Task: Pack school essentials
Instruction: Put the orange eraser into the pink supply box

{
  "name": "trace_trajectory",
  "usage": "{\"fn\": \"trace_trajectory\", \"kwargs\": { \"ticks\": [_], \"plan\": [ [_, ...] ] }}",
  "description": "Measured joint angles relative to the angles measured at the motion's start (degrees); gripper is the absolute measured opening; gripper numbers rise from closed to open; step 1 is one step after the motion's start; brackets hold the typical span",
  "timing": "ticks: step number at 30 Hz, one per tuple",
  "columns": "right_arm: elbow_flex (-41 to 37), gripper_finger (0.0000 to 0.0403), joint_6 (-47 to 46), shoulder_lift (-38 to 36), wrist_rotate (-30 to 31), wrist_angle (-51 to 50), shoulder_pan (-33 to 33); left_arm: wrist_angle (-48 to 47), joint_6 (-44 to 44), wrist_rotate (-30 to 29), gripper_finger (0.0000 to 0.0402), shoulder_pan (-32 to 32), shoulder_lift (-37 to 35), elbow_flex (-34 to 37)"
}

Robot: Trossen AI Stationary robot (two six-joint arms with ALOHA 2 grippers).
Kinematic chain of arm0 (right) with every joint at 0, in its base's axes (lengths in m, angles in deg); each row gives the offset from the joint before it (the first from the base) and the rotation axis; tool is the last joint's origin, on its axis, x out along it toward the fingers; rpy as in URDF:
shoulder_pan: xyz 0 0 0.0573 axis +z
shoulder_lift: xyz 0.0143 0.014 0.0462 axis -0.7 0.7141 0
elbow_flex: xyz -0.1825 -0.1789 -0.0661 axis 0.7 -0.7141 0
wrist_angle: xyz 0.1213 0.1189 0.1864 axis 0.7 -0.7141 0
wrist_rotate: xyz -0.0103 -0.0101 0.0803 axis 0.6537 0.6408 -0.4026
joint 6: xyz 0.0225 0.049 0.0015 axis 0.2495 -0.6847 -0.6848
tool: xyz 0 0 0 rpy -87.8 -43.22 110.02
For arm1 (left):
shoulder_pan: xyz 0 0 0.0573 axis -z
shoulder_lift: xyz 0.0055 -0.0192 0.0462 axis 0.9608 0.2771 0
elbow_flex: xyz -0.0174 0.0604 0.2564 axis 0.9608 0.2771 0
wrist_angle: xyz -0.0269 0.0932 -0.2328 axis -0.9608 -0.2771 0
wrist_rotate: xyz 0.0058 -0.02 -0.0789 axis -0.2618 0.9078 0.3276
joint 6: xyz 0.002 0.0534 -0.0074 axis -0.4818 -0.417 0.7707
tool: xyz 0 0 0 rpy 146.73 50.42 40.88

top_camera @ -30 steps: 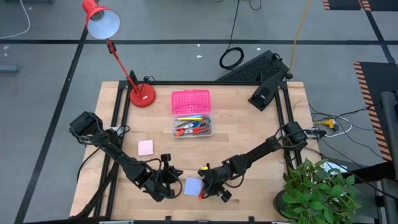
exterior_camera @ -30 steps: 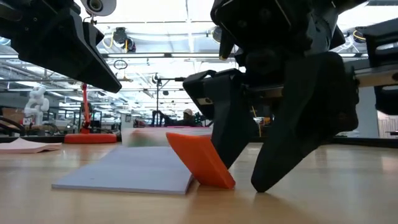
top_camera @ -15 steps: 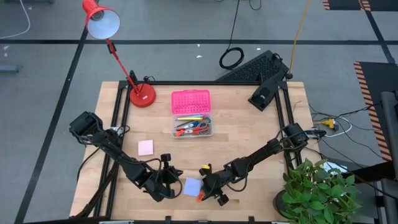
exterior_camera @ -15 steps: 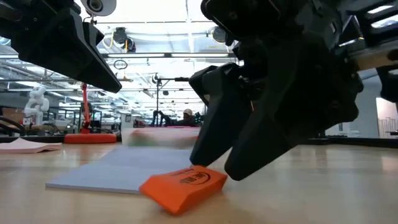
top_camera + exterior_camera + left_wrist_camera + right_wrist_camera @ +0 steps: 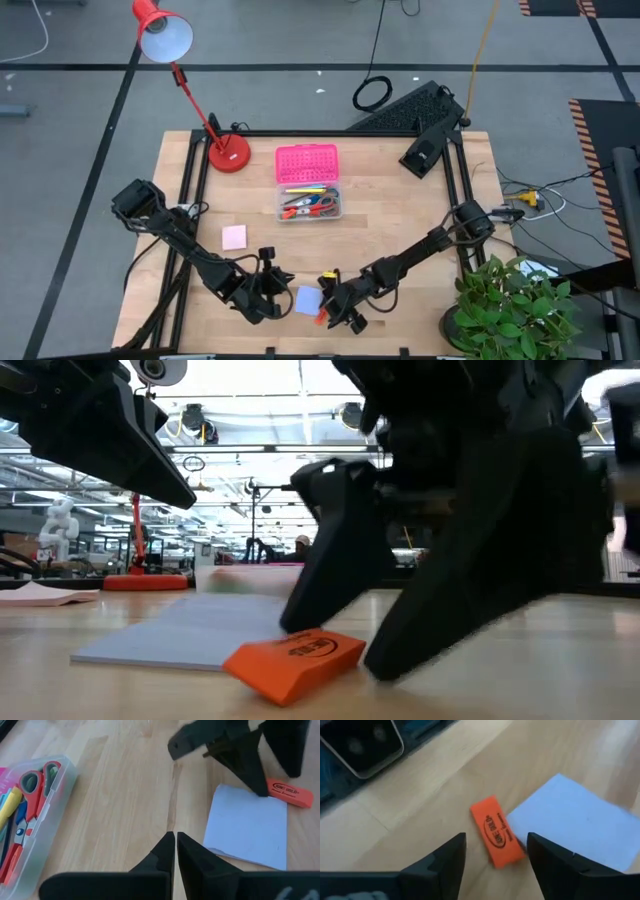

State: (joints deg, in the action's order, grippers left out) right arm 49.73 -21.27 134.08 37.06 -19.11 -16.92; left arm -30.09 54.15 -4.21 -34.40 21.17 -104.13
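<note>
Flat orange rectangular eraser [image 5: 497, 838], upright a sec ago, now lies flat on wooden bench [image 5: 400, 215] touching pale blue paper notepad [image 5: 572, 824]; right gripper [image 5: 496, 851] fingers half open, empty, straddling it; left gripper [image 5: 174, 842] closed nearby, so regrasp needed

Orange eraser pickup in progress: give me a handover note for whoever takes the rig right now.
Right gripper: open, fingers either side of the orange eraser, which lies flat against the blue note pad.
Left gripper: shut, empty, beside the pad.
Done: scissors and pencils lie in the clear box.
Left: eraser, blue pad, pink note pad are not yet in the box.
</note>
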Motion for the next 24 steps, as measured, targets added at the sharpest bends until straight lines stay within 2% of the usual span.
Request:
{"fn": "trace_trajectory", "kwargs": {
  "ticks": [7,17,24],
  "plan": [
    [0.15,0.0185,3.77,2.17,-0.42,1.27,-0.41,0.81,-0.83,0.0,0.0024,-0.11,-0.01,0.0],
    [0.09,0.0118,4.33,1.8,-0.78,0.33,-0.81,0.75,-0.85,0.0,0.0024,-0.11,-0.02,0.0],
    [0.02,0.0088,4.39,1.65,-0.58,0.24,-0.81,0.73,-0.87,0.0,0.0024,-0.11,-0.02,0.0]
  ]
}}
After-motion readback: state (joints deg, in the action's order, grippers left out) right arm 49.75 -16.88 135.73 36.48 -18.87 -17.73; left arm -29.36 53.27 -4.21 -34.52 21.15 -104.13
